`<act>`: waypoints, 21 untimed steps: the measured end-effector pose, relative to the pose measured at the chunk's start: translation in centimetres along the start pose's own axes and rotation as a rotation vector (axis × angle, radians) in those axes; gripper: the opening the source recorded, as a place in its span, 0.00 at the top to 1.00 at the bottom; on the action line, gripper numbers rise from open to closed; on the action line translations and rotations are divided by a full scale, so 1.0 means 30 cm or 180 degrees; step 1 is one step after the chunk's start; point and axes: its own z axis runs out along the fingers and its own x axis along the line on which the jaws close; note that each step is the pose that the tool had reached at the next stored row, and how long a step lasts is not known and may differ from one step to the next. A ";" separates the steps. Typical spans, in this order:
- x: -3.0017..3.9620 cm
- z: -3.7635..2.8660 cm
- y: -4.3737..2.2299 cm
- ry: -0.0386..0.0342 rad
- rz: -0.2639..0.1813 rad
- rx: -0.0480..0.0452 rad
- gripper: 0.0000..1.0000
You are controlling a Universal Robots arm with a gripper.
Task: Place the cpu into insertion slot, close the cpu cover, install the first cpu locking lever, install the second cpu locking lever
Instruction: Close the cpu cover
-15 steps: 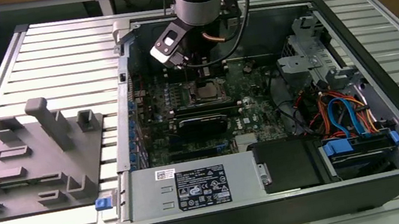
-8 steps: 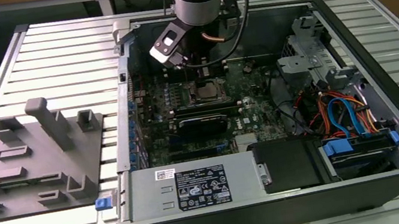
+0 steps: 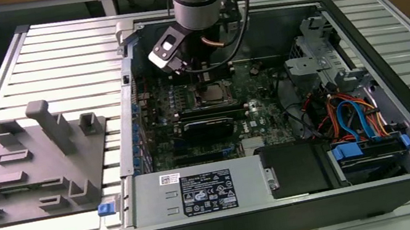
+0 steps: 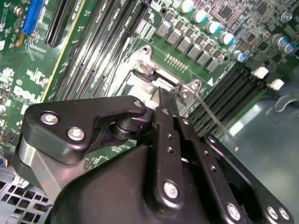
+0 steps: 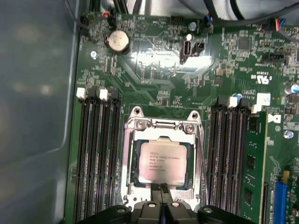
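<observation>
The cpu [image 5: 161, 162], a small square chip with a silver-tan top, lies in the insertion slot [image 5: 133, 179] on the green board. The cpu cover [image 5: 161, 127], a metal frame with a square window, lies flat over the chip's edges. A thin locking lever [image 4: 216, 122] juts up and away from one corner of the socket. It also runs along the socket's side [image 5: 202, 154] in the first wrist view. My gripper [image 5: 161, 188] is shut, its two black fingers pressed together with nothing between them, and their tips [image 4: 164, 95] sit at the cover's edge. In the exterior view the gripper [image 3: 179, 63] hangs inside the open case at the cpu's left side.
Long black memory slots [image 5: 96, 154] flank the socket, and a green memory module [image 5: 254, 163] stands on one side. A coin battery [image 5: 117, 41] lies beyond the socket. Case walls, drive bays and cables [image 3: 351, 115] crowd the exterior view's right. A grey fixture tray [image 3: 39, 171] sits at its left.
</observation>
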 end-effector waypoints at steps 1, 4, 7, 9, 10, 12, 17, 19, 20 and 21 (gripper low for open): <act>0.000 0.006 -0.002 0.0000 0.0000 0.0000 0.90; 0.000 0.023 -0.003 0.0000 0.0000 0.0011 0.90; 0.000 0.037 -0.004 0.0001 0.0000 0.0016 0.90; 0.000 0.037 -0.004 0.0001 0.0000 0.0018 0.90; 0.000 0.037 -0.004 0.0001 0.0000 0.0018 0.90; 0.000 0.031 -0.005 0.0001 0.0000 0.0018 0.90; 0.000 0.016 -0.005 0.0002 0.0000 0.0017 0.90; 0.000 0.016 -0.005 0.0002 0.0000 0.0017 0.90; 0.000 0.016 -0.004 0.0001 0.0000 0.0017 0.90; 0.000 0.016 0.003 0.0001 0.0001 0.0018 0.90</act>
